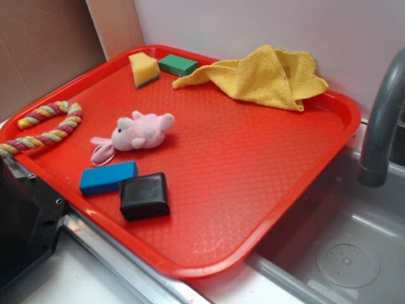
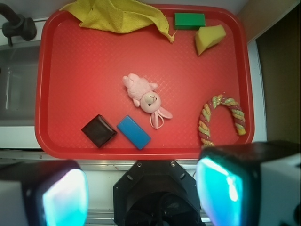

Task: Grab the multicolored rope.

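Rope [image 1: 45, 128] sits bent in a U at the left edge of the red tray [image 1: 253, 183], one end poking over the rim, nothing touching it. Wrist cam shows it [image 2: 221, 120] right of the pink bunny [image 2: 146, 99], well apart. Gripper [image 2: 141, 190] hangs above the tray's near edge, jaws wide apart and holding nothing. Blue block [image 1: 107, 177] and black block [image 1: 145, 196] sit close together near the front; yellow cloth [image 1: 266, 76], sponge [image 1: 144, 68] and green block [image 1: 178, 64] along the far side.
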Robot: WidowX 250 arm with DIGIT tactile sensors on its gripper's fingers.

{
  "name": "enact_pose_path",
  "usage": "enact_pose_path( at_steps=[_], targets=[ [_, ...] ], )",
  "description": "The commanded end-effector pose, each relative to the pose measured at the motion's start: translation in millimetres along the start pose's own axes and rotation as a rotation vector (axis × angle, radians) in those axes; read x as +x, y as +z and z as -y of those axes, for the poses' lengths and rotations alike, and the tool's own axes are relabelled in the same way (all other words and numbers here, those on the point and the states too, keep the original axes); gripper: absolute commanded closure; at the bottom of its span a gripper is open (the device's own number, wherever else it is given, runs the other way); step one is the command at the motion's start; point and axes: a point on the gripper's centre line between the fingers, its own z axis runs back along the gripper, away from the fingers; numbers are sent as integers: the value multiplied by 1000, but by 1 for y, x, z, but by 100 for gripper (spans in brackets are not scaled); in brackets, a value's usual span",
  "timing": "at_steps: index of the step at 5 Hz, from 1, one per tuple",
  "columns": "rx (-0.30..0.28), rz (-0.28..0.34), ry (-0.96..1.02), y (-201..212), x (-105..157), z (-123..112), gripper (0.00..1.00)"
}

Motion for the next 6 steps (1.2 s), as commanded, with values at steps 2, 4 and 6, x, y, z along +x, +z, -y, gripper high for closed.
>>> enact_pose_path(
  at_steps=[2, 4, 6],
  targets=[
    [108, -14, 67, -50, 13, -52, 0],
    [112, -34, 67, -125, 4, -111, 0],
    [75, -42, 39, -157, -32, -126, 0]
  ],
)
